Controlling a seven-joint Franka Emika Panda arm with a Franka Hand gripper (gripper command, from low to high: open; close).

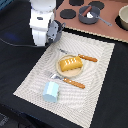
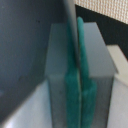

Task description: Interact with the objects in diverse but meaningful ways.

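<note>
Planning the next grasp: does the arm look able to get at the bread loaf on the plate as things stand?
Probably not yet. The bread loaf lies uncovered on its plate, with only the knife and fork flanking it. The gripper hangs nearby with a dark grey pot's thin wall between its fingers.

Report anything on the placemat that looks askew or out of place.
The pale blue carton stands upright near the placemat's front edge. The bread loaf sits squarely on its plate, fork and knife flanking it. Nothing spilled.

The exterior view looks down on the placemat [image 1: 70, 65] from above; the wrist view, blurred, seemingly faces the hand [image 2: 77, 95] close-up.
</note>
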